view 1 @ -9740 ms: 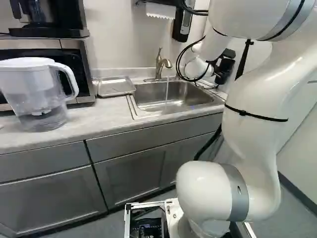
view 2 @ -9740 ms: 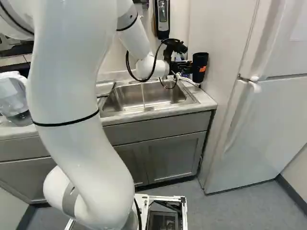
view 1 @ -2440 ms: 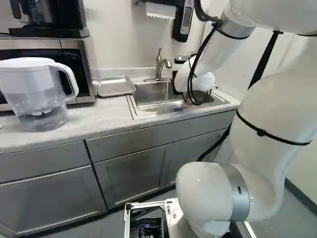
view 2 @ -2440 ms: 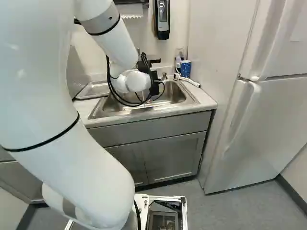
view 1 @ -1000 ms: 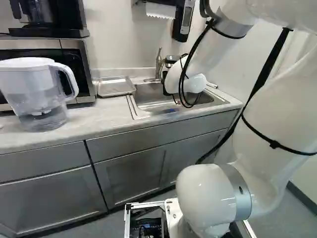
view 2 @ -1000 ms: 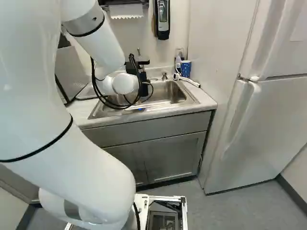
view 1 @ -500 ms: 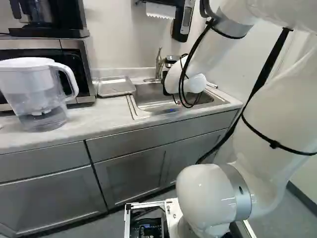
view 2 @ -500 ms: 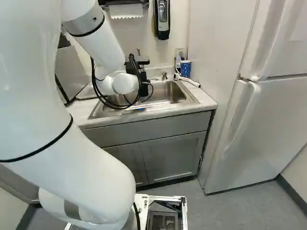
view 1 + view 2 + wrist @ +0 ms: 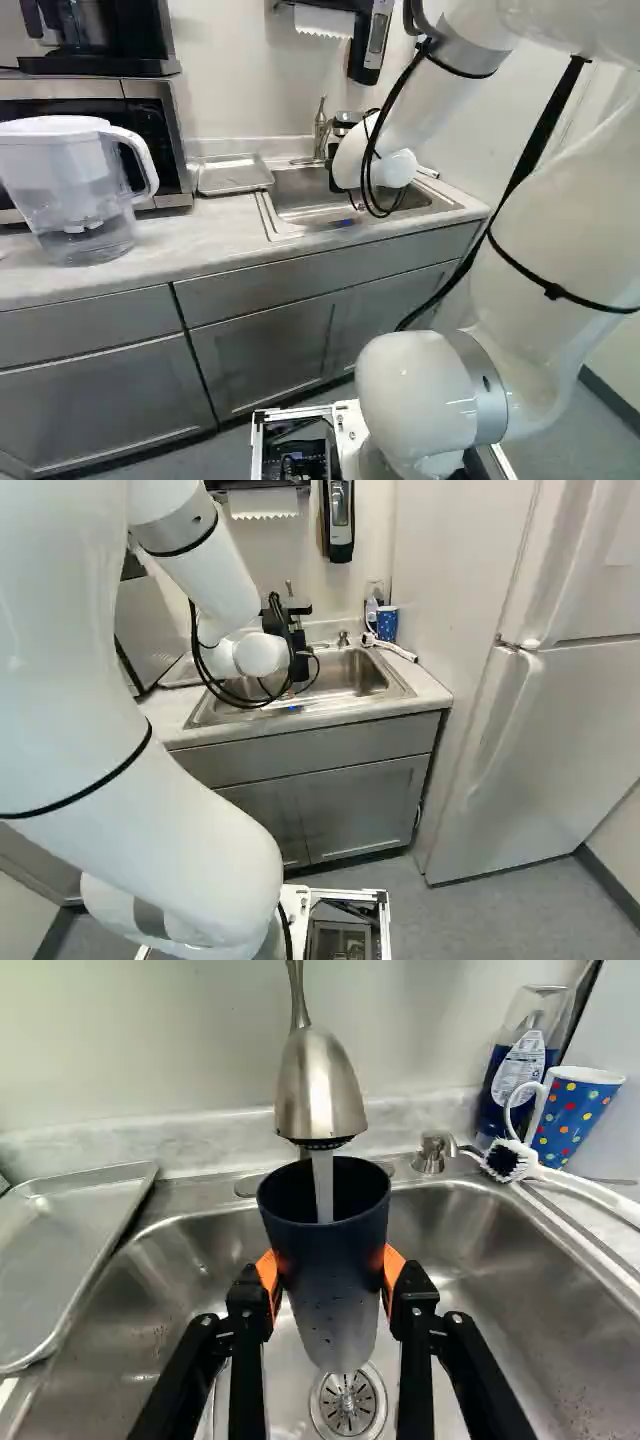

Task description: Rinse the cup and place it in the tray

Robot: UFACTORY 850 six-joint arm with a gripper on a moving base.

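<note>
The robot arm (image 9: 540,230) rises from the base, bends over the front of the grey cabinets (image 9: 260,350) and reaches over the stainless steel sink (image 9: 398,688). Countertop (image 9: 165,245): bears the water filter pitcher (image 9: 80,190) at the left of the left base view. The gripper (image 9: 298,660) is clenched on the dark tumbler (image 9: 330,1285), with orange pads (image 9: 268,1278) against two opposite sides. Tumbler position: mouth up, held above the basin, directly under the faucet (image 9: 318,1085). A water stream (image 9: 323,1185) runs from the faucet into its mouth. Drain strainer (image 9: 348,1403): visible in the basin beyond the tumbler's lower end.

Metal tray (image 9: 235,174): on the countertop, beside the sink, between sink and microwave (image 9: 145,112). The coffee maker (image 9: 90,40) stands on the microwave. At the sink's back corner, opposite the tray, lies the dish brush (image 9: 508,1162), near the polka-dot mug (image 9: 575,1120) and blue soap bottle (image 9: 517,1070). Wall fixtures behind: paper towel (image 9: 263,504) and dispenser (image 9: 341,525).
</note>
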